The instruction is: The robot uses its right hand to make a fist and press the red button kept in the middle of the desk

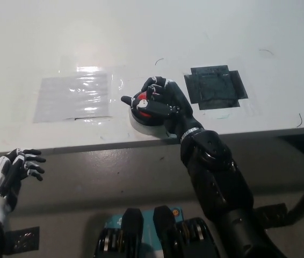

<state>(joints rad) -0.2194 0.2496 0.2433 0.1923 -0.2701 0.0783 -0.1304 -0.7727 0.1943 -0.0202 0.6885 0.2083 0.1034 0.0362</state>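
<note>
The red button (142, 104) sits in a black ring on a white base near the desk's front edge, at the middle. My black right hand (164, 104) lies over its right side with fingers curled into a loose fist and the thumb reaching left across the button. Part of the red top shows left of the fingers. Whether the fist touches the button I cannot tell. My white left hand (13, 169) rests low at the left, below the desk edge, fingers spread and holding nothing.
A clear plastic sheet (72, 97) is taped to the white desk (152, 37) left of the button. A dark taped square (215, 86) lies to its right. The desk's front edge runs just below the button.
</note>
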